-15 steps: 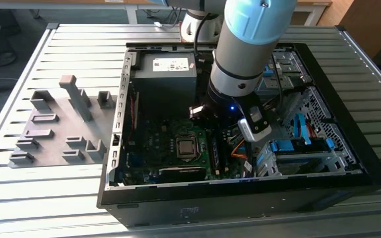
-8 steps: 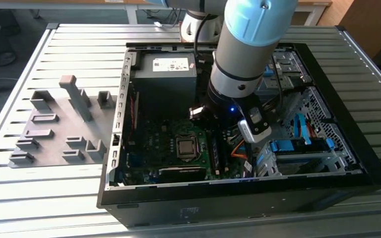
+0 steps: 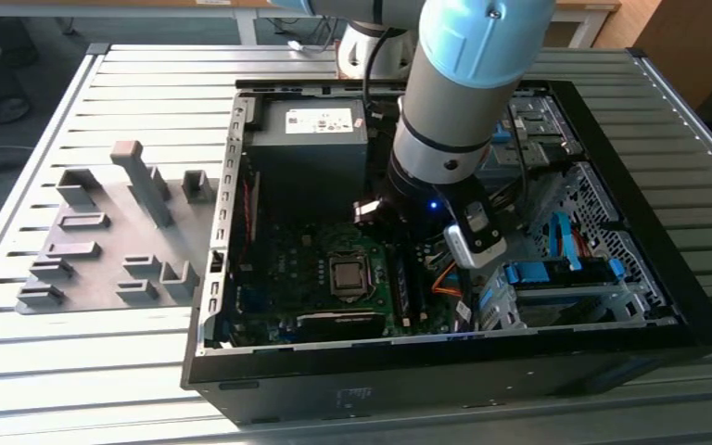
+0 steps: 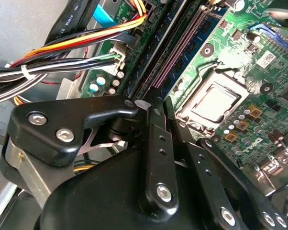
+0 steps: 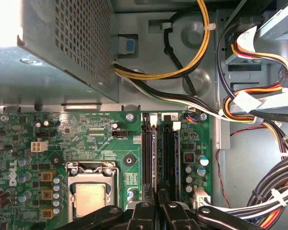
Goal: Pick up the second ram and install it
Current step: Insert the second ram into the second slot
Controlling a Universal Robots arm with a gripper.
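The second ram (image 5: pixel 156 158) is standing on edge over the memory slots (image 5: pixel 171 158) beside the CPU socket (image 5: pixel 90 194), its long axis running along the slots and straight away from the gripper (image 5: pixel 156 203). The gripper is sitting directly above it inside the computer case (image 3: pixel 653 315), fingers (image 4: pixel 156 143) drawn close together and pinching the stick's near end. In the exterior view the arm (image 3: pixel 462 102) is blocking the stick partly. Whether the stick is fully seated or just resting in the slot is hard to make out, and its lower edge is hidden.
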